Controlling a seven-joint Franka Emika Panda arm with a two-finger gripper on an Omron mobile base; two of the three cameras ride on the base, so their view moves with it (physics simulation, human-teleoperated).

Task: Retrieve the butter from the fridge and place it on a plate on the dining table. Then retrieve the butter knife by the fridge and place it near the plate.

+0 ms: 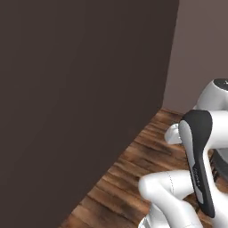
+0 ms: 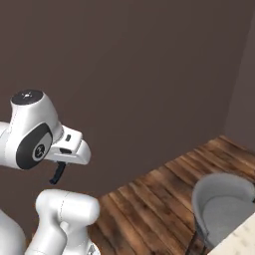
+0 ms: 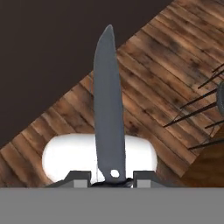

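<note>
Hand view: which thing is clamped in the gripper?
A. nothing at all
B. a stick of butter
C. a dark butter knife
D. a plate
C: the slim dark butter knife rises from between the shut fingers of the gripper, its blade pointing away over the wooden floor.

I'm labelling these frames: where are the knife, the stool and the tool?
knife (image 3: 108, 105): hand view, middle of the blade.
stool (image 2: 221, 206): right base view, grey seat.
tool (image 3: 111, 181): hand view, between its fingertips at the knife's base.
</note>
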